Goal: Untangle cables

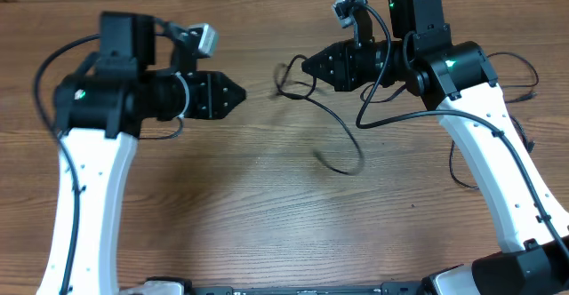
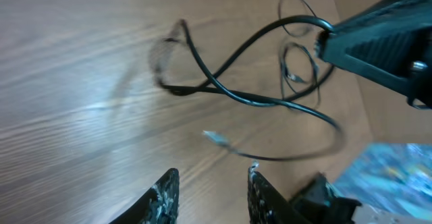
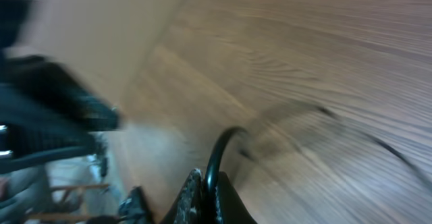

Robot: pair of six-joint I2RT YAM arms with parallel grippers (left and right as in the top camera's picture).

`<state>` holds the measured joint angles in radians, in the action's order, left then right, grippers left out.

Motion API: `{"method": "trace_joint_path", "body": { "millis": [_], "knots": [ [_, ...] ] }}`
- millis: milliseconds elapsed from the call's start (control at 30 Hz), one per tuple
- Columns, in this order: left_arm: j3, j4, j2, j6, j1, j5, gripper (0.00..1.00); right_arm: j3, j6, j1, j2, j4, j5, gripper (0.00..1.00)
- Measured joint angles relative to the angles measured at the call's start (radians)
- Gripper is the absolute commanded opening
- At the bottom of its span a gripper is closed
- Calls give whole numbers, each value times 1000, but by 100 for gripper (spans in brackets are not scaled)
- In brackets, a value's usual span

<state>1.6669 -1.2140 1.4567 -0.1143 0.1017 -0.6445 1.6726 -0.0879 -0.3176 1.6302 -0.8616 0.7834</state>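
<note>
Toward the far middle of the wooden table [image 1: 267, 206], a cable hangs in a loose black tangle between the two arms, nearer the right one. From overhead, the right gripper [image 1: 305, 64] points leftward at the tangle's upper end. The left gripper [image 1: 242, 93] points rightward at it from the other side, its tip apart from the nearest loop.

The left wrist view shows the tangle most clearly. A thicker cord [image 2: 256, 102] leaves the right gripper's tip, arcs down toward the tabletop, crosses itself and closes into a blurred loop on the left, then sweeps off to the right. A thinner cord [image 2: 295, 75] makes small loops near the right gripper and overlaps the thicker one; where they cross the thicker one hangs above. A silvery plug [image 2: 214, 137] hangs in the air just ahead of the left gripper, at the end of a thin strand that curves away to the right. The left gripper's two fingers [image 2: 165, 197] stand apart with bare wood between them, holding nothing and touching no cord.

The right wrist view is heavily blurred, yet the right gripper's fingers [image 3: 192, 197] are visibly pressed together on the thicker cord, which rises from between them in a tight arch and drops toward the table. The tangle is lifted off the wood.
</note>
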Motion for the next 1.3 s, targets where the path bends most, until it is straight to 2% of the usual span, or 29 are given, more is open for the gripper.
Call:
{"method": "trace_joint_path", "body": {
  "millis": [367,700,967,1033,1067,1233,1300],
  "knots": [
    [0,79,220,-19,43,-195,33,0,2,0,0,36,201,4],
    [0,166,248,-99,43,-228,33,0,3,0,0,38,251,4],
    [0,169,248,-301,50,-258,34,0,3,0,0,58,297,4],
    [0,152,248,-348,50,-265,22,0,3,0,0,58,301,4],
    [0,143,248,-369,50,-268,4,0,3,0,0,58,302,4],
    [0,156,248,-411,39,-264,4,0,3,1,0,21,275,4],
    [0,157,248,-410,22,-258,4,0,3,2,0,-41,201,4]
  ]
}}
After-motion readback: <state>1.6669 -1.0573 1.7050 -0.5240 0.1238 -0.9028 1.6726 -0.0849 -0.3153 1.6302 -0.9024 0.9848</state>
